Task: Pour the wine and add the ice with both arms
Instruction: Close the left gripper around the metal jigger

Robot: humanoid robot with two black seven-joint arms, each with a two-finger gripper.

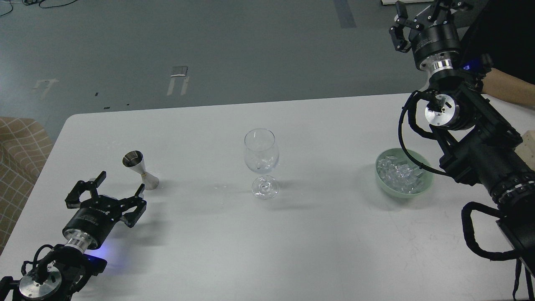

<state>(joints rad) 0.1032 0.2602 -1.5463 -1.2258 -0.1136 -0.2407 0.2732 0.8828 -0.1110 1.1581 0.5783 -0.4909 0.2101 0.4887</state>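
- Left gripper (112, 189) sits low over the table's (209, 251) near-left corner, fingers spread wide, holding nothing.
- Steel measuring cup (140, 169) stands upright just beyond the left fingertips, v. close to the right-hand one; can't tell if touching. Any liquid inside not visible.
- Wine glass (261, 161) upright at table centre, well apart from both grippers; looks about empty, contents too clear to judge.
- Ice (397, 172) piled in a pale green bowl (382, 184) on the right side of the table, partly behind the right arm's cable.
- Right gripper (411, 23) raised high at the top-right, beyond the table's far edge, well away from the ice; fingers apart, nothing between them.
- Bare forearm (508, 85) of a person at the right edge, behind the right arm.
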